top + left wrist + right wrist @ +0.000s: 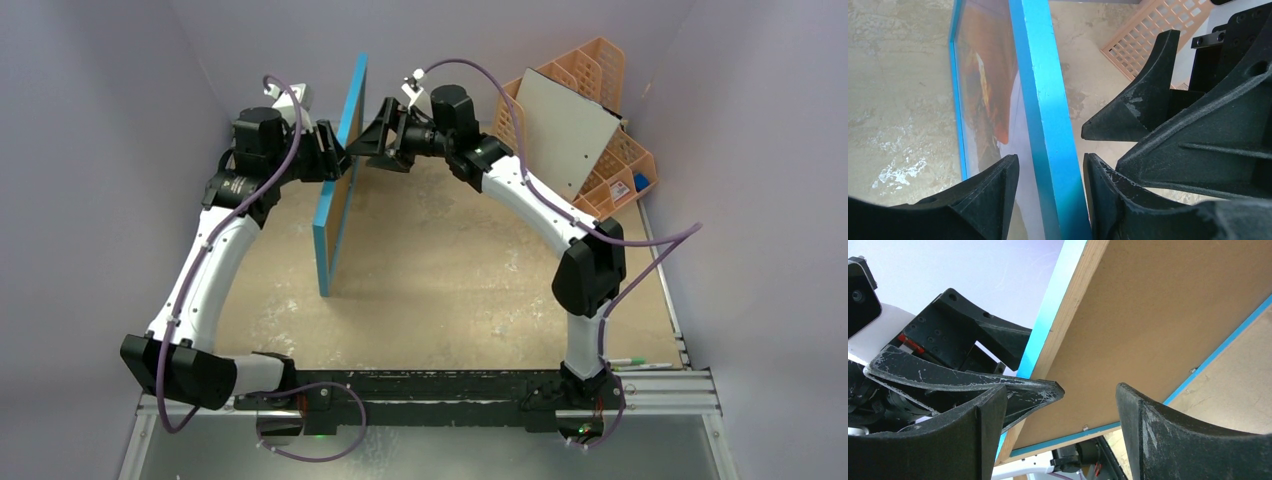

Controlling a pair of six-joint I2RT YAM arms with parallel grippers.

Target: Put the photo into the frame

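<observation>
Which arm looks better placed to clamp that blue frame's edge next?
Left, probably. Its fingers straddle the frame at its blue edge, one on each side, so closing would pinch it. The right arm's fingers stand wide open facing the brown backing, around no edge.

The left gripper (pixel 1051 159) straddles the frame (pixel 1040 90), the photo (pixel 990 95) inside it.

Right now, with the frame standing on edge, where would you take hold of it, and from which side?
I'd pinch the frame across its thin top rim, coming down from above: upright, only that narrow blue edge fits between jaws, front and back.
</observation>
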